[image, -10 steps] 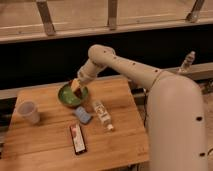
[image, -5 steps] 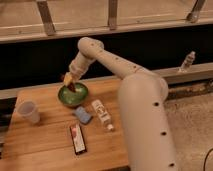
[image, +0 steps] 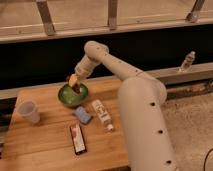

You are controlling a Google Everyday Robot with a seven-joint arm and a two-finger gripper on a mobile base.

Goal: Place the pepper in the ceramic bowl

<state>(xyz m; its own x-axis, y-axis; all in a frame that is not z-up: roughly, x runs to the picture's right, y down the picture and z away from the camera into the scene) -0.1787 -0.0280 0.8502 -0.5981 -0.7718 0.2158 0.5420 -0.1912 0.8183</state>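
The green ceramic bowl (image: 66, 96) sits at the back left of the wooden table (image: 45, 145). My gripper (image: 75, 83) hangs just over the bowl's right half, pointing down into it. It is shut, and a small dark red piece, the pepper (image: 77, 89), shows at its tip just above the bowl's inside. The arm reaches in from the right and hides the table's right part.
A translucent plastic cup (image: 29, 111) stands left of the bowl. In front of the bowl lie a small blue object (image: 82, 115), a white bottle (image: 102, 112) and a red-black packet (image: 77, 137). A clear bottle (image: 186, 61) stands on the ledge at the far right.
The gripper rose a little at the bowl's left side, then came back down and right over the bowl. The arm's bulk still fills part of the right of the view.
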